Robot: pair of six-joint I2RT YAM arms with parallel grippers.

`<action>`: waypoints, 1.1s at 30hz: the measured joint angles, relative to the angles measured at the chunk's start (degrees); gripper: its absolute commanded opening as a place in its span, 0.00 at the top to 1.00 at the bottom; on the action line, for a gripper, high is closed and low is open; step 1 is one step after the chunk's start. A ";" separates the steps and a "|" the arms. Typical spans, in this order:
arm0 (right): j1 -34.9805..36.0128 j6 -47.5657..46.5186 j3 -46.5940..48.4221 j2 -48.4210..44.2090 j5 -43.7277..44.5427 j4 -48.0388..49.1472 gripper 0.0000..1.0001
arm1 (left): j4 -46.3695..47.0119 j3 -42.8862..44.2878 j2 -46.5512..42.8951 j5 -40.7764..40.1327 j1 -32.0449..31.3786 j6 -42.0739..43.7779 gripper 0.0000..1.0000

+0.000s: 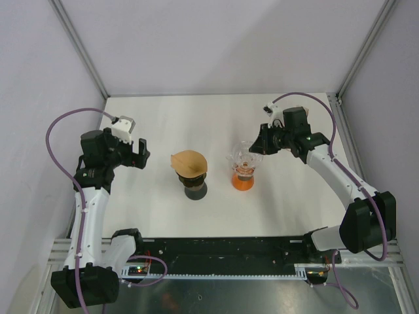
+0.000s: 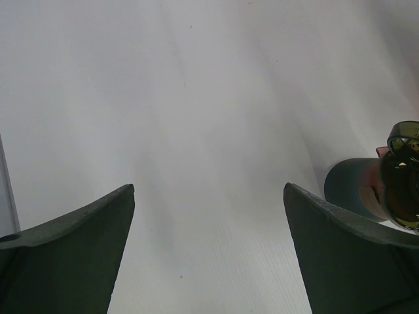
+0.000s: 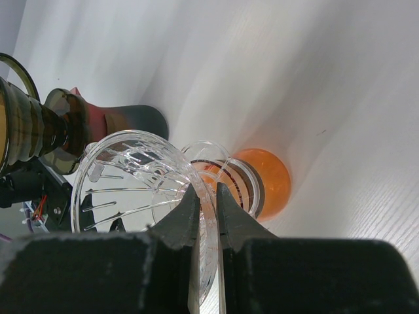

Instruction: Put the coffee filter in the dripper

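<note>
The brown paper coffee filter (image 1: 188,161) rests on top of a dark olive glass piece on a grey base (image 1: 195,190), mid-table. To its right, the clear ribbed dripper (image 1: 243,157) sits tilted on an orange cup (image 1: 243,182). My right gripper (image 1: 256,146) is shut on the clear dripper's rim (image 3: 131,190), one finger inside the rim and one outside. The right wrist view shows that gripper (image 3: 208,196) pinching the rim above the orange cup (image 3: 270,180). My left gripper (image 1: 141,154) stands open left of the filter, holding nothing. In the left wrist view, the left gripper (image 2: 209,187) frames only bare table.
The olive glass piece (image 2: 404,171) and its grey base (image 2: 350,188) show at the right edge of the left wrist view, and the same glass (image 3: 29,127) at the left of the right wrist view. White walls and metal posts (image 1: 78,46) enclose the table.
</note>
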 measured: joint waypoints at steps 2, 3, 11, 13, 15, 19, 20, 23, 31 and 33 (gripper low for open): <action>-0.02 -0.02 0.00 0.24 -0.15 -0.13 1.00 | 0.00 0.00 0.00 -0.02 0.00 0.24 0.00; -0.02 -0.04 0.00 0.33 -0.37 -0.17 1.00 | 0.00 0.00 0.00 -0.02 0.00 0.35 0.00; -0.02 -0.20 0.00 0.50 -1.49 -0.61 0.79 | 0.00 0.00 0.02 0.00 0.00 0.39 0.00; -0.02 -0.20 0.00 0.59 -1.84 -0.50 0.68 | 0.00 0.00 0.02 0.00 0.00 0.39 0.00; -0.02 -0.09 0.00 0.66 -1.92 -0.76 0.58 | 0.00 0.00 0.02 -0.02 0.00 0.42 0.00; -0.02 0.09 0.00 0.66 -1.86 -0.92 0.40 | 0.00 -0.02 0.02 0.00 0.00 0.42 0.00; -0.02 0.26 0.00 0.66 -1.84 -0.87 0.35 | 0.00 -0.02 0.02 0.00 0.00 0.42 0.00; -0.02 0.44 0.00 0.15 -1.77 -0.70 0.27 | 0.00 -0.02 0.17 0.00 0.00 0.42 0.00; -0.90 0.44 0.46 -6.29 2.78 -0.74 0.25 | -0.02 -0.02 0.59 0.00 0.00 0.42 0.00; -1.81 1.05 0.79 -8.70 5.84 -0.61 0.32 | 0.00 -0.02 0.63 -0.02 0.00 0.42 0.00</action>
